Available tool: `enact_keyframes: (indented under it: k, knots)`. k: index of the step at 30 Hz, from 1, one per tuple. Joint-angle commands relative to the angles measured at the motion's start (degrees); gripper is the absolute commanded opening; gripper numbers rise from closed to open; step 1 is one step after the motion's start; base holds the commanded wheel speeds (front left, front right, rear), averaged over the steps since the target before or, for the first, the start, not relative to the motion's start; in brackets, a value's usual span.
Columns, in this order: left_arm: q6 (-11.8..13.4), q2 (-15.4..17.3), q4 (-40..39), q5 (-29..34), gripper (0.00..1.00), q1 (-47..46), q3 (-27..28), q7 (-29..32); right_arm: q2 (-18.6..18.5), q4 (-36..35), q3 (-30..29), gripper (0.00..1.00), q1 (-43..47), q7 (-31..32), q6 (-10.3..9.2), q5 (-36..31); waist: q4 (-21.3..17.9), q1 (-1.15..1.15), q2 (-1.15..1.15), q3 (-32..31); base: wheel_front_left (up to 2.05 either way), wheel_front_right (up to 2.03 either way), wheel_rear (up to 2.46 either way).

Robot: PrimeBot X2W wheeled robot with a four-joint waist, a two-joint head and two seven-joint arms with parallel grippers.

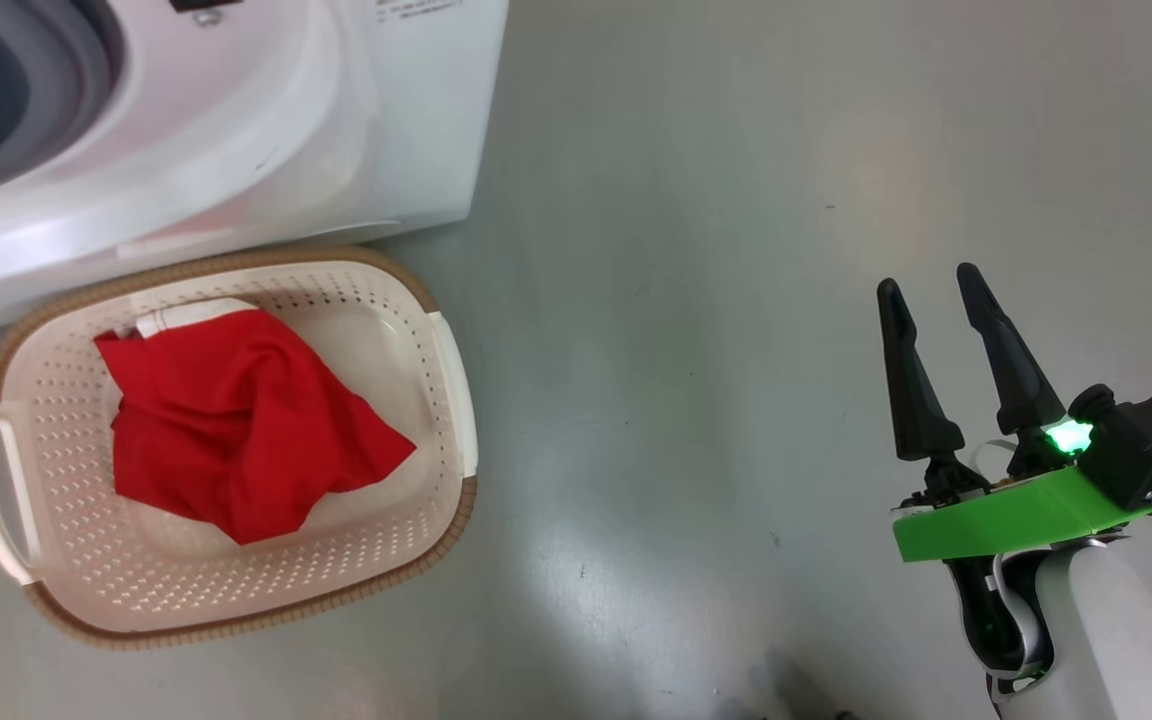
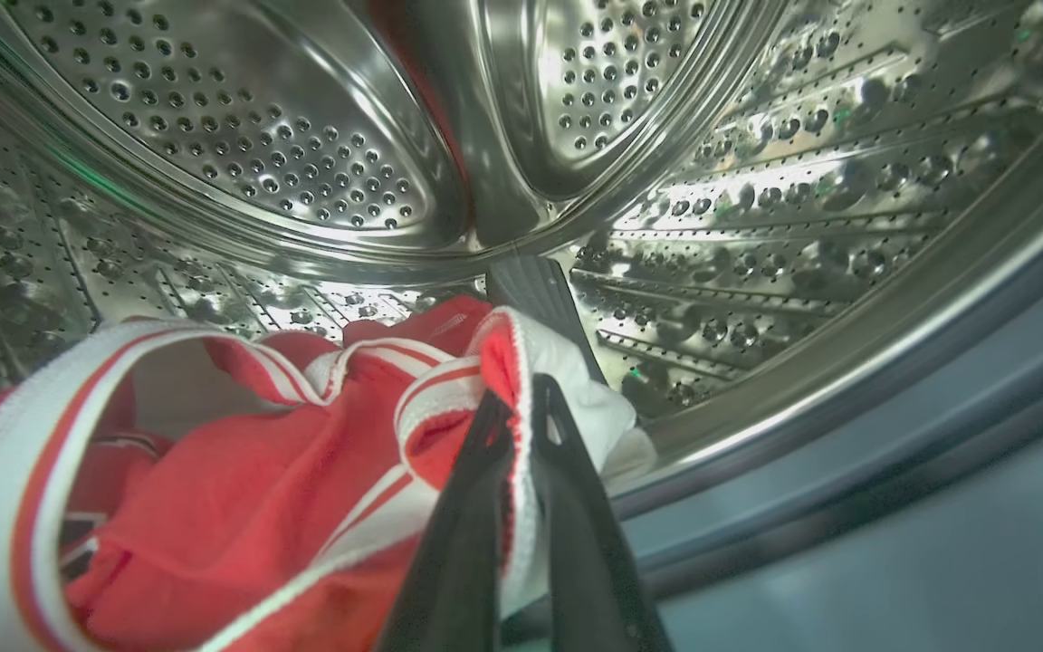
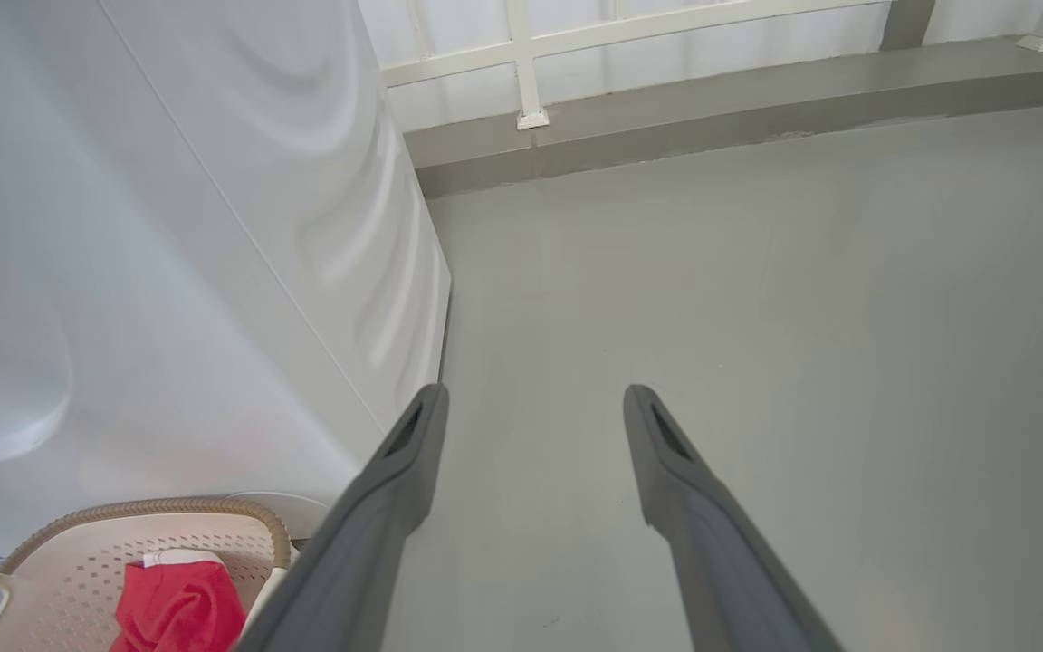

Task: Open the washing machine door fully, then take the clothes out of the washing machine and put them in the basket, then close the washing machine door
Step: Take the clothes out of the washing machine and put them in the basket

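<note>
Inside the washing machine's steel drum (image 2: 304,172), my left gripper (image 2: 521,398) is shut on a white-striped edge of the red clothes (image 2: 241,489) heaped on the drum floor. One red garment (image 1: 236,420) lies in the cream basket (image 1: 441,480), which stands on the floor before the white washing machine (image 1: 266,150). The grey rubber ring (image 1: 66,90) of the machine's opening shows at the top left. My right gripper (image 1: 926,282) hovers open over bare floor, far right of the basket, with nothing between its fingers. The washing machine door is out of view.
Grey floor (image 1: 686,350) stretches right of the basket and machine. In the right wrist view the machine's white side panel (image 3: 214,226) stands at left, the basket (image 3: 51,552) at bottom left, and a low ledge with white railing (image 3: 666,81) runs behind.
</note>
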Motion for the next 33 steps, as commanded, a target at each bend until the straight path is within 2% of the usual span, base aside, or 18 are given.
enact_keyframes:
  k: [1, 8, 18, 26, 33]
  knots:
    - [-0.3, 2.8, -1.5, 0.3, 0.0, 1.1, 2.0, -0.3, -0.4, -1.1, 0.9, 1.0, -0.1, -0.4, 0.37, -0.2, 0.2, 0.0, 0.0, -0.2, 0.0, 0.0, 0.0]
    - [-0.3, -0.6, -8.3, 1.1, 0.0, 5.7, 9.5, -0.3, -0.4, -0.6, 0.1, 1.0, 0.1, -0.4, 0.37, -0.6, 1.8, 0.0, 0.0, -2.2, 0.0, 0.0, 0.0]
    - [-0.3, -9.4, -21.8, 6.5, 0.0, 16.0, 20.0, -0.3, -0.4, 0.1, -1.6, 1.0, 0.6, -0.4, 0.37, -1.5, 5.1, 0.0, 0.0, -4.8, 0.0, 0.0, 0.0]
    - [-0.3, -14.0, -30.4, 6.9, 0.0, 24.1, 23.5, -0.3, -0.4, 0.4, -2.1, 1.0, 1.4, -0.4, 0.37, -1.5, 6.8, 0.0, 0.0, -6.6, 0.0, 0.0, 0.0]
    - [-0.3, -16.2, -36.4, 7.4, 0.0, 29.3, 23.3, -0.3, -0.4, 0.6, -2.9, 1.0, 1.9, -0.4, 0.37, -1.7, 8.0, 0.0, 0.0, -7.6, 0.0, 0.0, 0.0]
